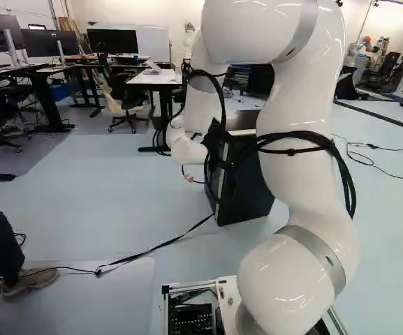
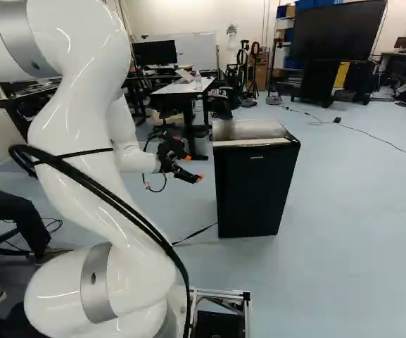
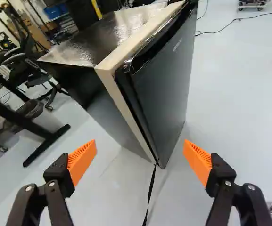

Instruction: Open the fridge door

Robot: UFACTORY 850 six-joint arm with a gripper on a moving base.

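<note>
In the right base view my gripper is held in the air, left of the black fridge, with a gap between them. The fridge door looks shut and faces the base. In the wrist view the gripper is spread open with nothing between its orange pads. Ahead of it stand the fridge's dark door, its pale edge strip and its shiny top. In the left base view the fridge is partly hidden behind my arm and cables.
A black strap runs along the floor from the fridge's foot. A white table and chairs stand behind. At the left of the left base view a person's leg and shoe show near the base. Cables lie on the floor at the right.
</note>
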